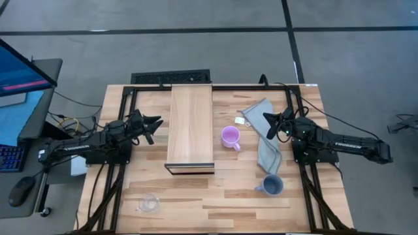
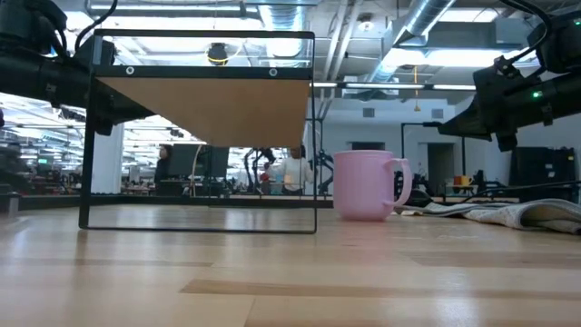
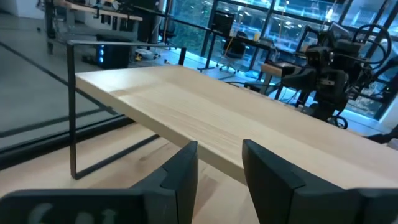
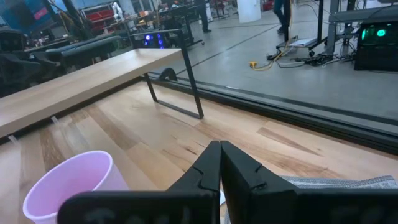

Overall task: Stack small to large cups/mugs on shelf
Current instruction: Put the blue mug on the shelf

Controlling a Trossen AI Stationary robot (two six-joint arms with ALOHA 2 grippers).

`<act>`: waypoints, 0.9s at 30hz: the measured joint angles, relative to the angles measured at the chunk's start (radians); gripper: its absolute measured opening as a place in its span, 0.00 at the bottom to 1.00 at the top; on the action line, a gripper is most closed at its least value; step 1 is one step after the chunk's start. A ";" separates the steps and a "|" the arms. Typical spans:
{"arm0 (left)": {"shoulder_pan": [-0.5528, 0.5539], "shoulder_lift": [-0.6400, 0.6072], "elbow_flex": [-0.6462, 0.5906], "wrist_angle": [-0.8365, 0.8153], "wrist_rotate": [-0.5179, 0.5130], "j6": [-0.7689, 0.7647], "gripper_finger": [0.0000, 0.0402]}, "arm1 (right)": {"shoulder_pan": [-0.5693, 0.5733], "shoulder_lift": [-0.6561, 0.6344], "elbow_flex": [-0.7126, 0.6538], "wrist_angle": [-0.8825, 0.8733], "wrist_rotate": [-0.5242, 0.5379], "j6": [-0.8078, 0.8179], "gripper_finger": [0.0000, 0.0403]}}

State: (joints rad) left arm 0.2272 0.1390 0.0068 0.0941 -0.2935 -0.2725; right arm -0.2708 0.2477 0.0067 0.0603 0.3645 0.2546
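Note:
The light-wood shelf (image 1: 189, 127) stands on thin dark legs at mid-table, also seen in the low view (image 2: 204, 100). The lilac mug (image 1: 230, 136) stands upright on the table just right of it, its handle toward the near-right. The grey-blue mug (image 1: 272, 185) sits near the right near edge. The clear cup (image 1: 149, 204) rests near the left near corner. My left gripper (image 1: 153, 125) hovers open left of the shelf, facing its long side (image 3: 217, 168). My right gripper (image 1: 269, 124) hovers shut right of the lilac mug (image 4: 68, 183), above a grey cloth.
A grey cloth (image 1: 264, 134) lies crumpled between the lilac mug and the right arm, reaching toward the grey-blue mug. A small white tag (image 1: 241, 121) lies by its far end. Bare slatted tabletop (image 1: 196, 196) stretches along the near edge. A keyboard (image 1: 171, 78) sits beyond the left edge.

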 joint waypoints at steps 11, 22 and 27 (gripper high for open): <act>0.000 0.000 0.000 0.002 0.046 0.051 0.29 | 0.000 0.000 0.000 0.000 0.000 0.000 0.08; 0.000 0.000 0.000 0.002 0.047 0.050 0.29 | 0.001 0.000 0.000 0.001 0.000 0.210 0.08; 0.000 0.000 0.000 0.001 0.046 0.032 0.29 | 0.000 0.000 0.000 0.001 0.000 0.177 0.08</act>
State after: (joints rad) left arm 0.2271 0.1390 0.0070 0.0956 -0.2474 -0.2404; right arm -0.2710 0.2478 0.0068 0.0617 0.3645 0.4321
